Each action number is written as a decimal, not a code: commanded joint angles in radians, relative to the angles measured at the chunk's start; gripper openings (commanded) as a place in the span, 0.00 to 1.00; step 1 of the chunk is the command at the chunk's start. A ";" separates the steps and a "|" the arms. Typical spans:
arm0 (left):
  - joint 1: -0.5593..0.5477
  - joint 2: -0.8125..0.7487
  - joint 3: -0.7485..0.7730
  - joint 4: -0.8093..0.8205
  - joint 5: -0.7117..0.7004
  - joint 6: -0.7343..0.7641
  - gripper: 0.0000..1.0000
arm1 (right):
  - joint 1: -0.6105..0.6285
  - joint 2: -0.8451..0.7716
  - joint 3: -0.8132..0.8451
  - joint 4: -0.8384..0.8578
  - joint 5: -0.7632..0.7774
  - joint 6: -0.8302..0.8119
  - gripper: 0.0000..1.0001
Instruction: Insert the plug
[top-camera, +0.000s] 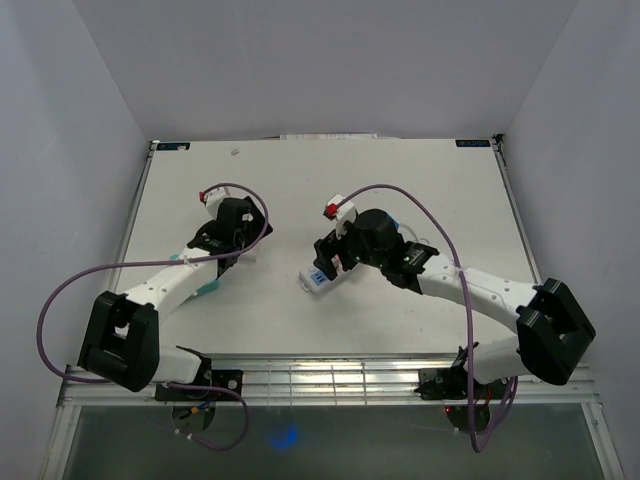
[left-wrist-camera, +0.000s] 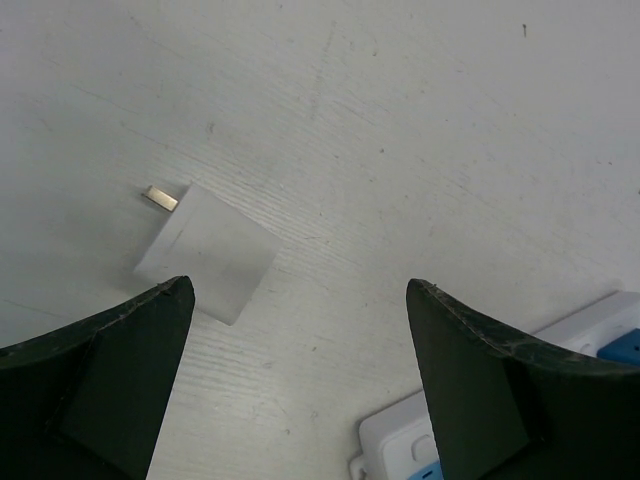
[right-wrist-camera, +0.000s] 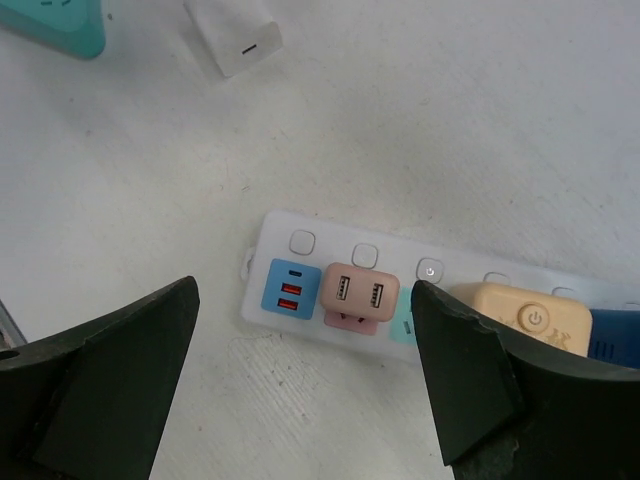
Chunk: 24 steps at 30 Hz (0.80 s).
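A white plug (left-wrist-camera: 205, 252) lies flat on the table, one metal prong (left-wrist-camera: 160, 198) showing at its far end. It also shows in the right wrist view (right-wrist-camera: 235, 38). My left gripper (left-wrist-camera: 300, 288) is open and empty just above it, the plug beside the left finger. The white power strip (right-wrist-camera: 330, 235) lies to the right, holding a blue USB module (right-wrist-camera: 290, 288), a pink adapter (right-wrist-camera: 362, 292) and a cream plug (right-wrist-camera: 525, 318). My right gripper (right-wrist-camera: 305, 288) is open and empty over the strip's left end (top-camera: 318, 279).
A teal object (right-wrist-camera: 60, 25) lies beside the white plug, and in the top view it sits under the left arm (top-camera: 207, 288). The strip's corner shows in the left wrist view (left-wrist-camera: 395, 440). White walls enclose the table on three sides.
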<state>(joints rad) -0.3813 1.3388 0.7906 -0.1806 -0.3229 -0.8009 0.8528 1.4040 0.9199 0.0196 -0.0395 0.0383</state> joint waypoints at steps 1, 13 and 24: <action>0.002 0.010 0.051 -0.054 -0.094 0.086 0.98 | -0.003 -0.089 -0.068 0.157 0.077 0.006 0.91; 0.001 0.068 0.056 -0.013 -0.160 0.290 0.98 | -0.015 -0.208 -0.174 0.263 0.168 0.026 0.90; 0.024 0.229 0.099 -0.022 -0.116 0.313 0.98 | -0.038 -0.247 -0.207 0.286 0.182 0.046 0.91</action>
<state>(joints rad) -0.3664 1.5623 0.8436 -0.1917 -0.4538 -0.5087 0.8234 1.1881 0.7212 0.2382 0.1265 0.0715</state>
